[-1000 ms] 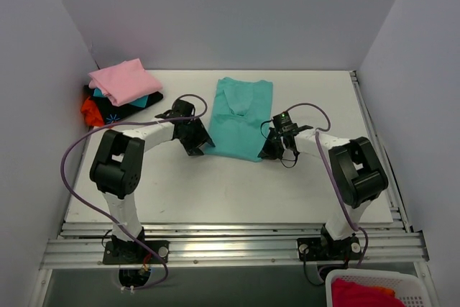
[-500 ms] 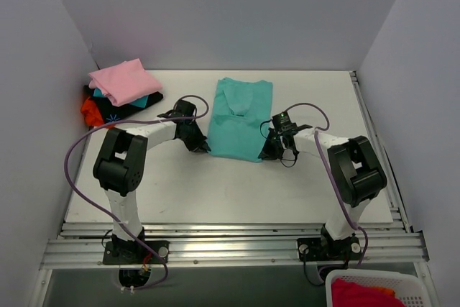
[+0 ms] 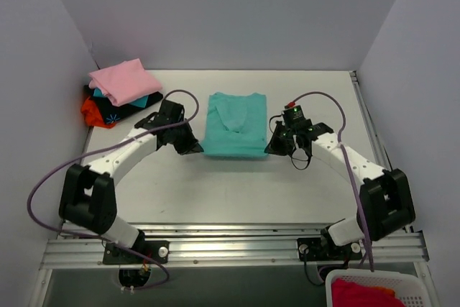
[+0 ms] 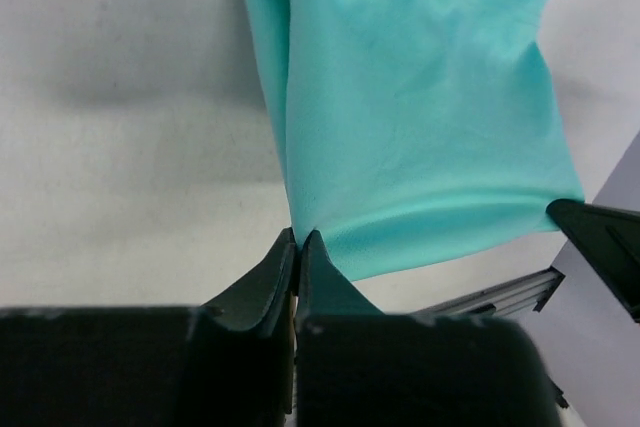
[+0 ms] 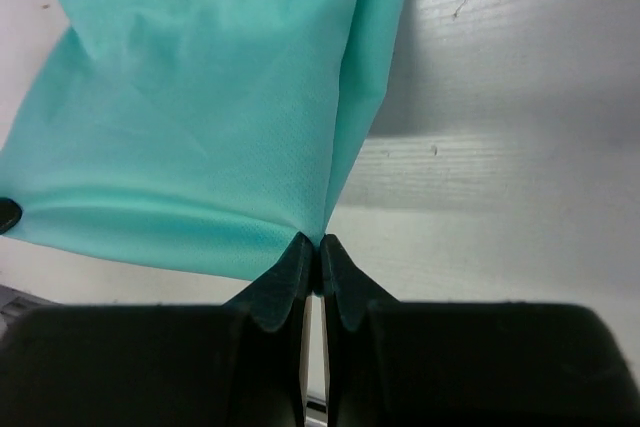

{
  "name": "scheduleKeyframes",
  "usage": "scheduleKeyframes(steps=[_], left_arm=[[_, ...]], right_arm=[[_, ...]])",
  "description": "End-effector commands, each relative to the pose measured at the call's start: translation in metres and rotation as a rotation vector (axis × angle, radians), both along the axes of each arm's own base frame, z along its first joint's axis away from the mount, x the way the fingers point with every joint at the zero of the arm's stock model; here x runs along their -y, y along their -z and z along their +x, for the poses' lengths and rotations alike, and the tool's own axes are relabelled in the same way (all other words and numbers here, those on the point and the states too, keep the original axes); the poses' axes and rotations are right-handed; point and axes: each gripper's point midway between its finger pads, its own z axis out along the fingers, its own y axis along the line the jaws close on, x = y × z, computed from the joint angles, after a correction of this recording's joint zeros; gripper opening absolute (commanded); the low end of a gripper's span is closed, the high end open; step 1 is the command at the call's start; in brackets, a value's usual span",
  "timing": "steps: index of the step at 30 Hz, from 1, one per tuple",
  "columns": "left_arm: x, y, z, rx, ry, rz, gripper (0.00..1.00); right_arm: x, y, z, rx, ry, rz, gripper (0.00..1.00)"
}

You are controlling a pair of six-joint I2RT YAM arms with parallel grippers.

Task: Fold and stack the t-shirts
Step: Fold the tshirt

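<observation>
A teal t-shirt, folded lengthwise, is in the middle of the white table. My left gripper is shut on its near left corner, and the wrist view shows the teal cloth pinched at the fingertips. On the other side, my right gripper is shut on the near right corner of the same shirt, the hem stretched between both grippers and raised off the table. A stack of folded t-shirts sits at the back left: pink on top, black with blue print under it, orange-red at the left.
Grey walls close in the table on three sides. A metal rail runs along the near edge. At the bottom right, a white basket holds red cloth.
The left gripper has shut on the shirt's near left corner. Both grippers have lifted the near hem and drawn it slightly toward the near edge, so the shirt looks shorter. Both elbows have swung outward.
</observation>
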Motion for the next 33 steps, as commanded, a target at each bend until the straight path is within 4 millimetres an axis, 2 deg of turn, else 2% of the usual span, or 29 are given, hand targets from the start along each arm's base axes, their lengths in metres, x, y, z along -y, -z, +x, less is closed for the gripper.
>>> scheduleKeyframes(steps=[1, 2, 3, 4, 6, 10, 11, 13, 15, 17, 18, 20, 22, 23, 25, 26, 27, 28, 29, 30, 31, 32, 33], left_arm=[[-0.023, -0.018, -0.029, 0.019, -0.003, 0.049, 0.02], [-0.026, -0.019, -0.035, 0.019, -0.004, 0.048, 0.02], [-0.029, -0.029, -0.043, 0.033, -0.006, 0.041, 0.02], [-0.030, -0.034, -0.045, 0.039, -0.008, 0.039, 0.02], [-0.033, -0.044, -0.048, 0.047, -0.018, 0.033, 0.02], [-0.030, -0.062, -0.039, 0.067, -0.027, 0.020, 0.02], [-0.029, -0.064, -0.036, 0.069, -0.026, 0.017, 0.02], [-0.023, -0.076, -0.026, 0.088, -0.025, 0.000, 0.02], [-0.020, -0.079, -0.016, 0.092, -0.027, -0.009, 0.02], [-0.015, -0.091, -0.005, 0.119, -0.024, -0.025, 0.02], [-0.013, -0.087, 0.001, 0.109, -0.024, -0.022, 0.02], [-0.011, -0.098, 0.013, 0.137, -0.019, -0.029, 0.02], [-0.011, -0.094, 0.026, 0.129, -0.026, -0.029, 0.02], [-0.010, -0.102, 0.036, 0.155, -0.028, -0.042, 0.02], [-0.008, -0.094, 0.052, 0.142, -0.026, -0.047, 0.02], [-0.010, -0.104, 0.067, 0.177, -0.029, -0.050, 0.02], [-0.008, -0.087, 0.080, 0.147, -0.022, -0.044, 0.02], [-0.008, -0.083, 0.091, 0.148, -0.018, -0.043, 0.04], [-0.009, -0.097, 0.115, 0.206, -0.015, -0.053, 0.13], [-0.005, -0.068, 0.136, 0.168, 0.000, -0.049, 0.37], [-0.001, -0.064, 0.150, 0.169, 0.022, -0.072, 0.64], [-0.007, -0.054, 0.168, 0.152, 0.009, -0.072, 0.94], [-0.005, -0.041, 0.201, 0.153, 0.004, -0.087, 0.94]], right_arm=[[0.025, -0.019, -0.025, -0.016, 0.010, -0.086, 0.00], [0.027, -0.030, -0.027, 0.008, 0.012, -0.080, 0.00], [0.028, -0.035, -0.028, 0.016, 0.015, -0.079, 0.00], [0.031, -0.038, -0.032, 0.006, 0.015, -0.088, 0.00], [0.033, -0.053, -0.029, 0.039, 0.021, -0.087, 0.00], [0.031, -0.069, -0.019, 0.071, 0.020, -0.084, 0.00], [0.030, -0.068, -0.016, 0.067, 0.017, -0.088, 0.00], [0.027, -0.075, -0.008, 0.080, 0.013, -0.082, 0.00], [0.024, -0.075, -0.001, 0.083, 0.009, -0.088, 0.00], [0.022, -0.076, 0.007, 0.086, 0.011, -0.088, 0.00], [0.020, -0.077, 0.011, 0.092, 0.008, -0.087, 0.00], [0.018, -0.075, 0.019, 0.090, 0.004, -0.092, 0.00], [0.017, -0.074, 0.028, 0.099, -0.002, -0.099, 0.00], [0.016, -0.072, 0.038, 0.095, 0.000, -0.102, 0.00], [0.015, -0.069, 0.053, 0.100, -0.001, -0.100, 0.00], [0.014, -0.054, 0.062, 0.068, -0.014, -0.115, 0.00], [0.013, -0.063, 0.083, 0.103, -0.006, -0.109, 0.00], [0.014, -0.062, 0.096, 0.108, -0.001, -0.114, 0.00], [0.015, -0.036, 0.113, 0.060, -0.004, -0.139, 0.00], [0.021, -0.054, 0.146, 0.107, 0.027, -0.129, 0.00], [0.024, -0.050, 0.163, 0.103, 0.045, -0.140, 0.17], [0.031, -0.011, 0.183, 0.033, 0.065, -0.179, 0.31], [0.036, -0.001, 0.194, 0.000, 0.076, -0.201, 0.48]])
